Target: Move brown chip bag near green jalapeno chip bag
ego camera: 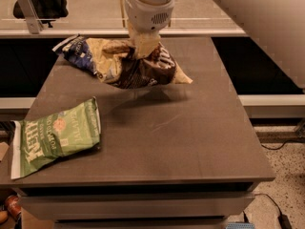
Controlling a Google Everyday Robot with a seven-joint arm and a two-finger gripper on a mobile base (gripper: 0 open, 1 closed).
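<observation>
green jalapeno chip bag (55, 137) lies front-left on the table (190, 137). farther right, the gripper (143, 44) pinches the brown chip bag (138, 70) by its bunched top, clear of the surface. best carried left-forward without dipping, released just beside the green.

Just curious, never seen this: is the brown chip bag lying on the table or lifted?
Lifted. The gripper holds the brown chip bag by its crumpled top, and its shadow falls on the table beneath.

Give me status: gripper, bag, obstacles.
Gripper shut on brown chip bag, held above table rear. Green jalapeno chip bag front left. Blue bag behind, off path.
</observation>
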